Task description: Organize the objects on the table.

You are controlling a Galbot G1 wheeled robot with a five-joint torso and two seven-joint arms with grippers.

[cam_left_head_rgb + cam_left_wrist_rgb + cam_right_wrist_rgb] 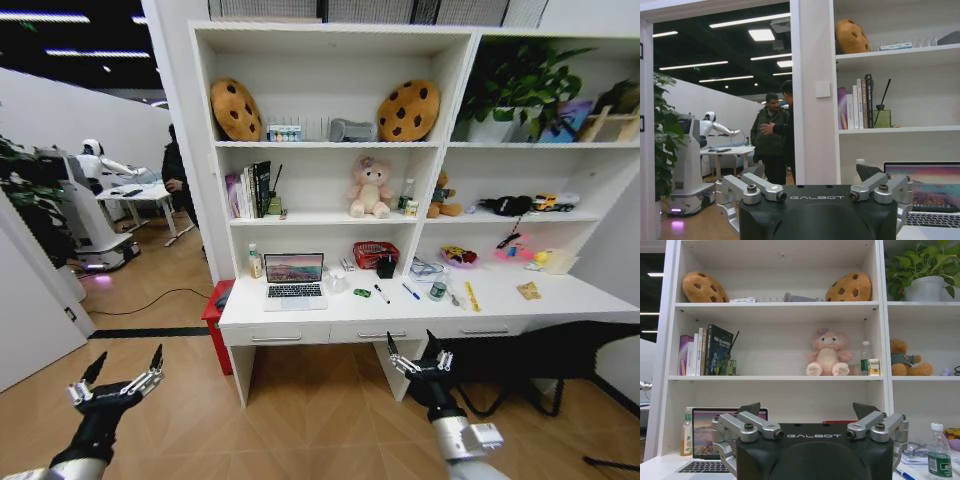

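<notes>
Hovering short of the table [300, 318], both grippers, left gripper [118, 378] and right gripper [420, 353], spread apart.

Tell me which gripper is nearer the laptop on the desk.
Right, though only slightly. The left gripper hangs open short of the desk, off to the left of the laptop. The right gripper hangs open before the desk's right-hand drawers, a little nearer.

Two big cookie cushions [236, 108] sit on the top shelf. A pink plush toy [370, 187] sits in the middle shelf, with books [250, 190] to its left. A green plant [520, 85] is at the upper right.
</notes>
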